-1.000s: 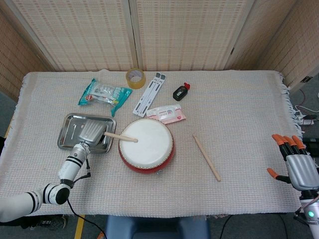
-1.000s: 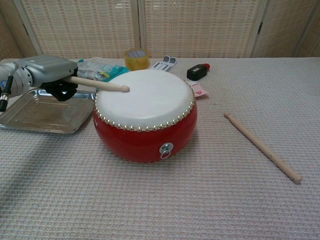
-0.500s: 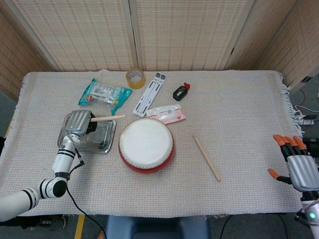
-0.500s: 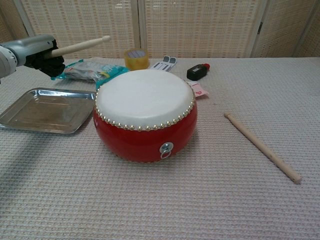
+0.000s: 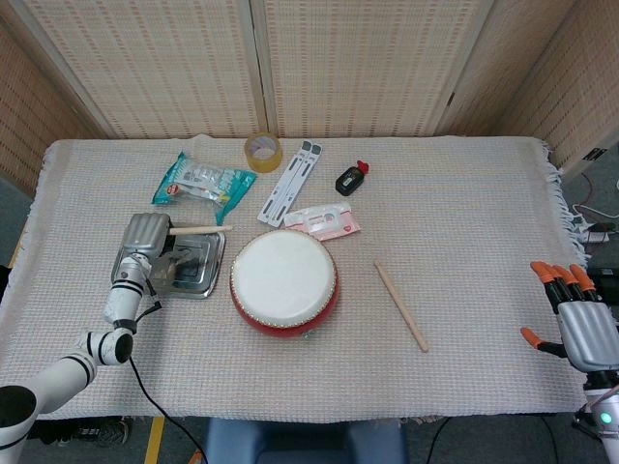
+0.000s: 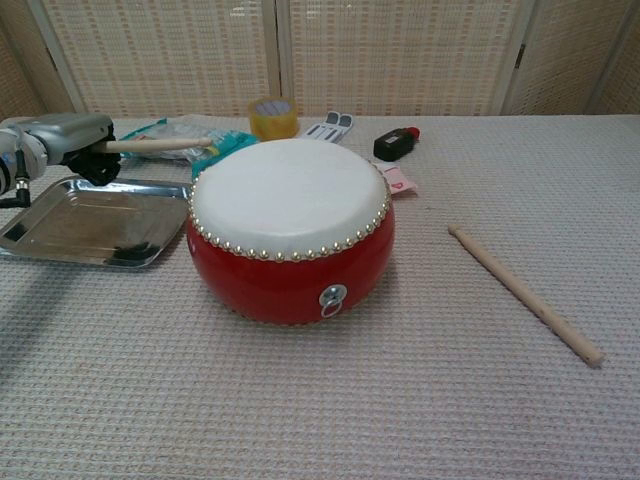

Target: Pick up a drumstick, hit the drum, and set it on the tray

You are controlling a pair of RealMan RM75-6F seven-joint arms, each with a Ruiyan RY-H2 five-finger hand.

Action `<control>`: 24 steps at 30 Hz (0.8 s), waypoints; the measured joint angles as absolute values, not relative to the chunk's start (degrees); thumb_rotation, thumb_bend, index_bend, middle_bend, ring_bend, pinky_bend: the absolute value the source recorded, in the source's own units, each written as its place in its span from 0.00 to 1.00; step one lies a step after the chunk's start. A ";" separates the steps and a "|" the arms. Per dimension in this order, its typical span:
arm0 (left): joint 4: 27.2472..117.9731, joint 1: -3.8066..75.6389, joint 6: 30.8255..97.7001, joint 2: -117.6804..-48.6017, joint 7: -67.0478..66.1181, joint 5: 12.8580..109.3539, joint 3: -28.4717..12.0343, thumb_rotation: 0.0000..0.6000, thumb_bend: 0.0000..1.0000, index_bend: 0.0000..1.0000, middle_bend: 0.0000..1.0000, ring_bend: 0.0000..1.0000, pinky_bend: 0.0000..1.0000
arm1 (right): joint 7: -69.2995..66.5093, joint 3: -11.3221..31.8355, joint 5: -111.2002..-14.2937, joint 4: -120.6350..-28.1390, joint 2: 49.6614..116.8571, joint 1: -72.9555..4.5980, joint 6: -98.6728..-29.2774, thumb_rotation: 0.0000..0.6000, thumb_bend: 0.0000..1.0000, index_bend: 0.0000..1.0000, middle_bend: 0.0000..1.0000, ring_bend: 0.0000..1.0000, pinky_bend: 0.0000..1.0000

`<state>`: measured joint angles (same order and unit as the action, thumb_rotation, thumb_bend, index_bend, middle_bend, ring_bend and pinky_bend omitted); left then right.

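A red drum (image 5: 284, 282) (image 6: 290, 228) with a white skin stands in the middle of the table. My left hand (image 5: 145, 237) (image 6: 62, 138) hovers over the metal tray (image 5: 198, 280) (image 6: 40, 240) to the drum's left and grips a wooden drumstick (image 5: 201, 229) (image 6: 155, 145), which points right, roughly level above the tray. A second drumstick (image 5: 401, 305) (image 6: 524, 292) lies on the cloth right of the drum. My right hand (image 5: 577, 319) hovers at the table's right edge, fingers spread, holding nothing.
Behind the drum lie a teal snack bag (image 5: 201, 182), a yellow tape roll (image 5: 262, 151), a white folding stand (image 5: 291, 181), a black-and-red small device (image 5: 350, 179) and a pink packet (image 5: 326, 222). Woven screens close off the back.
My left hand lifted the drumstick off the drum skin, swung it left and up, then lowered it to level over the tray. The right hand stayed still.
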<state>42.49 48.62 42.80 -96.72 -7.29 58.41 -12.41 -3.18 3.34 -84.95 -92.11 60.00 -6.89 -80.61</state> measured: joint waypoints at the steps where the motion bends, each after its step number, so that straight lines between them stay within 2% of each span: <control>1: 41.30 48.77 42.30 -97.35 -6.81 59.31 -12.05 1.00 0.75 1.00 1.00 0.99 1.00 | -3.13 3.35 -84.89 -92.14 59.99 -6.89 -80.56 1.00 0.18 0.00 0.08 0.00 0.00; 8: 35.41 49.29 41.13 -99.99 -5.49 63.01 -10.42 1.00 0.74 1.00 0.99 0.95 1.00 | -2.94 3.49 -84.60 -92.23 60.11 -7.09 -80.17 1.00 0.18 0.00 0.08 0.00 0.00; 15: 33.21 48.96 40.89 -100.95 -3.63 65.37 -10.08 1.00 0.72 0.98 0.93 0.88 0.96 | -3.00 3.50 -84.59 -92.22 60.17 -7.08 -80.14 1.00 0.18 0.00 0.08 0.00 0.00; 18: 34.00 48.55 40.93 -100.81 -3.70 65.42 -10.27 1.00 0.70 0.90 0.83 0.78 0.90 | -3.04 3.50 -84.72 -92.18 60.23 -7.19 -80.04 1.00 0.18 0.00 0.08 0.00 0.00; 21: 35.25 48.29 40.93 -100.55 -4.24 64.76 -11.12 1.00 0.69 0.78 0.71 0.66 0.84 | -3.03 3.48 -84.95 -92.21 60.25 -7.24 -80.11 1.00 0.18 0.00 0.08 0.00 0.00; 24: 36.93 47.96 41.13 -100.02 -4.41 64.13 -11.89 1.00 0.68 0.61 0.55 0.50 0.72 | -2.94 3.47 -84.94 -92.35 60.15 -7.07 -80.40 1.00 0.18 0.00 0.08 0.00 0.00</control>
<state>36.93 47.96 41.13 -100.02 -4.41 64.13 -11.89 -2.94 3.47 -84.94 -92.35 60.15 -7.07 -80.40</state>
